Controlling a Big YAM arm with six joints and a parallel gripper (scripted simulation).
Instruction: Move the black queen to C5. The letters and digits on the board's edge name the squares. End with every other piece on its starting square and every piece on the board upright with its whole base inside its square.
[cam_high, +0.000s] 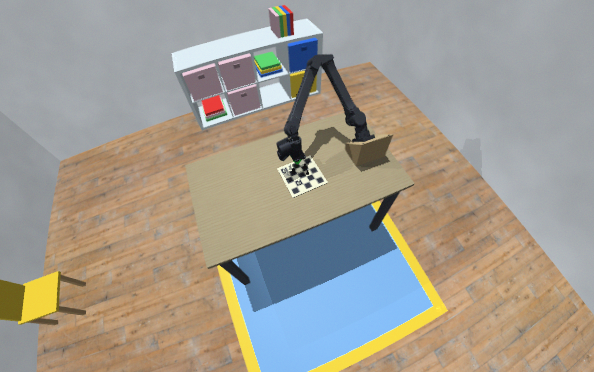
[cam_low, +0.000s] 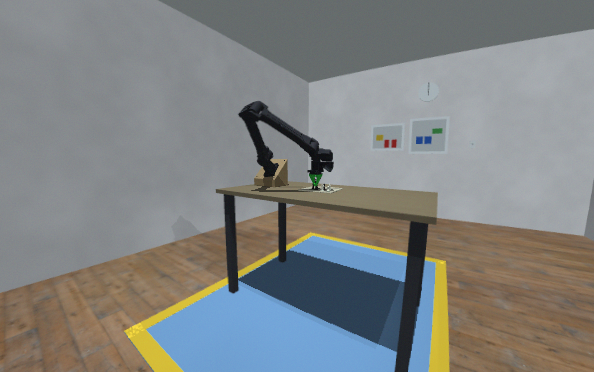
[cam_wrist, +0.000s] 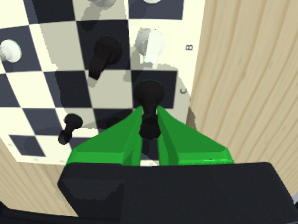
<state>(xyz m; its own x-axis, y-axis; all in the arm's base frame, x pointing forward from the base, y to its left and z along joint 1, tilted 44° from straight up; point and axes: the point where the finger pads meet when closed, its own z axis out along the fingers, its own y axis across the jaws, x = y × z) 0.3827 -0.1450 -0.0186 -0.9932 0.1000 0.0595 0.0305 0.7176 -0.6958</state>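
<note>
In the wrist view my green-fingered gripper is shut on the black queen, which stands at the board's edge in the row marked C. The small chessboard lies on the table; it also shows in the wrist view. Another black piece stands one row further, a black pawn lies to the left. The gripper shows over the board's far corner and from the side.
A tan wedge-shaped arm mount stands on the table beside the board. The board's right edge with letters A, B, C borders bare wooden table. A shelf stands far behind, a yellow chair at the left.
</note>
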